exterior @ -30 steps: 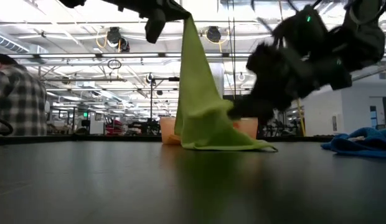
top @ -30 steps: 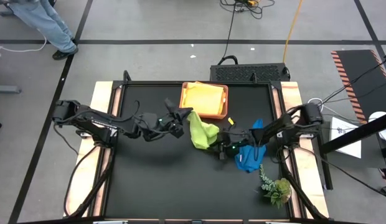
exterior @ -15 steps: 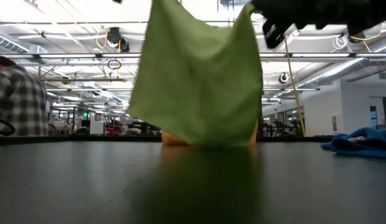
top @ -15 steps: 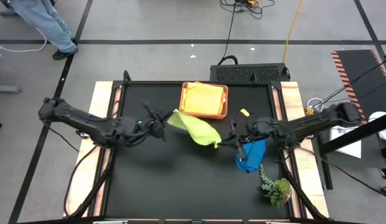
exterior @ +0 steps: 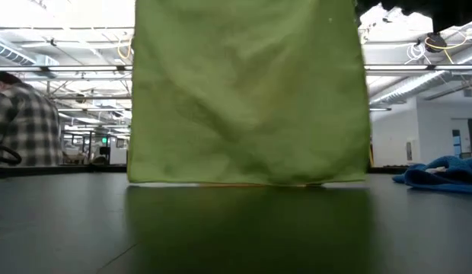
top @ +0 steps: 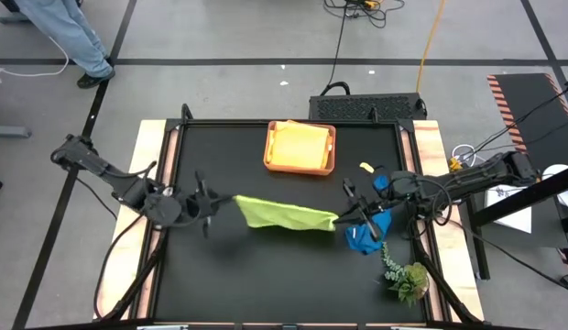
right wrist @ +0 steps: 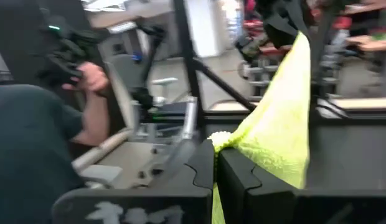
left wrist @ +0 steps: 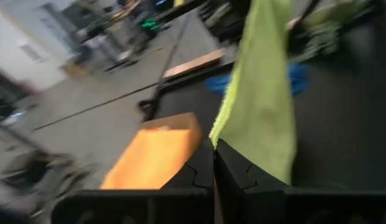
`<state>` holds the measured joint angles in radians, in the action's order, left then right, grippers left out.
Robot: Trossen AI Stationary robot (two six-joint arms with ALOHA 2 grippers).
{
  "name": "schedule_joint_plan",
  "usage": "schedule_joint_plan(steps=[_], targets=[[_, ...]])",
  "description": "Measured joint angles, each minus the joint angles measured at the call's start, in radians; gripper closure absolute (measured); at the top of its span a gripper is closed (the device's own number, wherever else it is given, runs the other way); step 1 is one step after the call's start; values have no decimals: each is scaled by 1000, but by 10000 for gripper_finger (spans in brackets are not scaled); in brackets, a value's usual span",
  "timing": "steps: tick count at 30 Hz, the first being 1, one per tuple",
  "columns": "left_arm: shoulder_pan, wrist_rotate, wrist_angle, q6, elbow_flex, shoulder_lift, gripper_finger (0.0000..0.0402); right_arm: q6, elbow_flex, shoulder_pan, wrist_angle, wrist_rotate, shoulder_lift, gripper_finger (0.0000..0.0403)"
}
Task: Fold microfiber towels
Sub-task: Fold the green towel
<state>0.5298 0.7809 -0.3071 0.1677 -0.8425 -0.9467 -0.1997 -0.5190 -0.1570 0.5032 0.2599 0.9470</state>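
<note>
- A lime green soft microfiber towel (exterior: pixel 247 91) hangs spread wide, its lower edge just at the dark table (exterior: pixel 236 228).
- A crumpled blue cloth (exterior: pixel 441 173) lies on the table.
- A person in a checked shirt (exterior: pixel 19 129) is far behind.

Towels – one lime green (top: pixel 282 214), one blue (top: pixel 368 234); one tray (top: pixel 300 148); one plant sprig (top: pixel 405 276).

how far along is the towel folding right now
Done: a flat orange-yellow cloth lies in the shallow orange tray. In hand: the left claw and right claw, both shut, stretch the lime green microfiber towel between them, unfolded. Left: the crumpled blue towel waits.
</note>
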Motion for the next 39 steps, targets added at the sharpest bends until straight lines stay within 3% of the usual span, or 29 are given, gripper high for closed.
schedule_joint_plan(steps=[6, 10, 13, 18, 22, 32, 39], targets=[[145, -53, 54, -51, 0, 20, 400, -20, -48, -39, 8, 82, 0, 403], [207, 21, 68, -51, 0, 68, 398, -20, -85, -39, 1, 84, 0, 403], [203, 117, -32, -118, 0, 105, 400, -31, -93, 3, -69, 77, -1, 403], [82, 136, -296, -388, 25, 130, 399, -54, -93, 94, -279, -115, 10, 403], [-38, 51, -314, -469, 123, 135, 397, -68, -92, 173, -367, -182, 58, 403], [-350, -231, 46, -312, 436, 135, 394, -49, -79, 303, -357, -181, 294, 403], [-524, -414, 223, -231, 547, 135, 394, -36, -79, 336, -294, -178, 381, 403]])
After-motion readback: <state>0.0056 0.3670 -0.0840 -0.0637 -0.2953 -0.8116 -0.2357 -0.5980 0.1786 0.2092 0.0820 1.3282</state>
